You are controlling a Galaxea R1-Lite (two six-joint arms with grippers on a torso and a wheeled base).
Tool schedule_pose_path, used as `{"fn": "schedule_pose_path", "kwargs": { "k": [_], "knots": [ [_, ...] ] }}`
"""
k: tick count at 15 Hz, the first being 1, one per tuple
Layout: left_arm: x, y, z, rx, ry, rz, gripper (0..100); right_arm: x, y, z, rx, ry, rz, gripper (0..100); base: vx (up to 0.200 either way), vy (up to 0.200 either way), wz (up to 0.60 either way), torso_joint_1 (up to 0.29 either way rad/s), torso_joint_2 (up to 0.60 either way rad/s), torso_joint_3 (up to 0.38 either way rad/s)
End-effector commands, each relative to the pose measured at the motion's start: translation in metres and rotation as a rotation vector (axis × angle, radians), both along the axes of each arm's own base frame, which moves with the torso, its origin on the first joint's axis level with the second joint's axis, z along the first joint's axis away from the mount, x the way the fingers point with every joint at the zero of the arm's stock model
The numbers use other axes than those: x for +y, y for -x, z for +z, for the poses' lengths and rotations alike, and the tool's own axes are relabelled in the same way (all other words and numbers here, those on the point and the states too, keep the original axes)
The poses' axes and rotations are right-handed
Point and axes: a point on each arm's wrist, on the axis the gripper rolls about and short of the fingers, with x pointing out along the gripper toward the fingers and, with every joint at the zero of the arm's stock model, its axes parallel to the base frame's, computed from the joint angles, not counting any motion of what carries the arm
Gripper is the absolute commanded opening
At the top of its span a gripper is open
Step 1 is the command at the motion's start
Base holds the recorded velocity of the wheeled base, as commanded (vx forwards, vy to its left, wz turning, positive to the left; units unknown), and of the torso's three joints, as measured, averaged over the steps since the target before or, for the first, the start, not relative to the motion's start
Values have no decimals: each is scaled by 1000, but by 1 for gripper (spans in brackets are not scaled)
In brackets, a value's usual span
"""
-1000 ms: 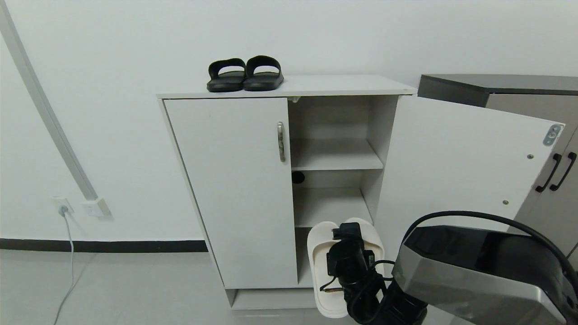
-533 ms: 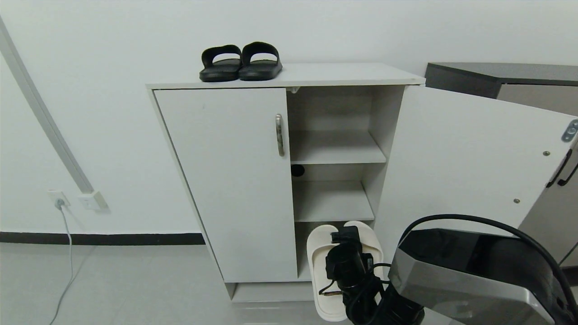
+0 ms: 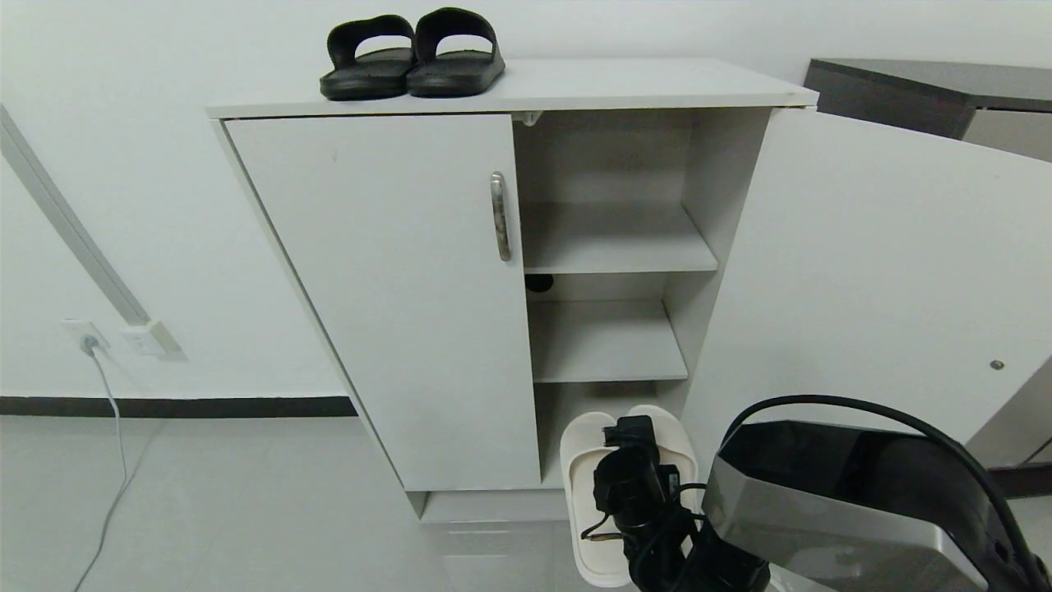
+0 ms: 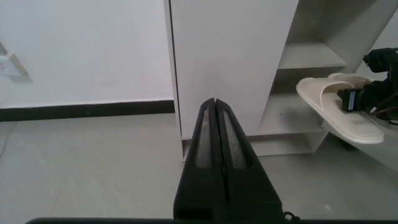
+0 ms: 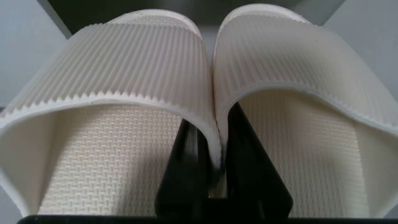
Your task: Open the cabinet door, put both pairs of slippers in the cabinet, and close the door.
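A white cabinet [image 3: 641, 82] stands against the wall, its left door [image 3: 386, 288] closed and its right door [image 3: 871, 271] swung wide open. The pair of black slippers [image 3: 411, 57] rests on its top, at the left. My right gripper [image 3: 631, 427] is shut on the pair of white slippers [image 3: 579, 477], held side by side at the mouth of the bottom compartment. In the right wrist view the gripper [image 5: 211, 162] pinches the touching inner edges of the white slippers [image 5: 124, 81]. My left gripper [image 4: 214, 106] is shut with nothing in it, low over the floor and facing the closed door.
Two bare shelves [image 3: 608, 247] [image 3: 604, 345] show inside the open half. A grey cabinet [image 3: 904, 82] stands just right of the open door. A wall socket with a cable [image 3: 82, 337] is at the far left. There is free floor [image 3: 205, 510] left of the cabinet.
The head camera has come closer to the cabinet, which now looks larger. The right gripper keeps its hold on the white slippers, now nearer the bottom compartment.
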Motion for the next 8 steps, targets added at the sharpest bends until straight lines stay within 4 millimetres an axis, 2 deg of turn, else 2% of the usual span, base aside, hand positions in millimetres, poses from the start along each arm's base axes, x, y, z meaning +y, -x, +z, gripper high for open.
{"fn": "schedule_pose_path", "kwargs": {
  "k": [1, 4, 8],
  "knots": [
    [0, 0, 0, -1, 0, 1, 0, 0, -2, -4, -32, -7, -1, 0, 0, 0, 0, 7, -2, -80],
    [0, 0, 0, -1, 0, 0, 0, -4, -10, -2, -141, 4, 5, 0, 0, 0, 0, 0, 0, 0],
    [0, 0, 0, -1, 2, 1, 0, -5, -12, -3, -172, 12, 6, 0, 0, 0, 0, 0, 0, 0]
  ]
}}
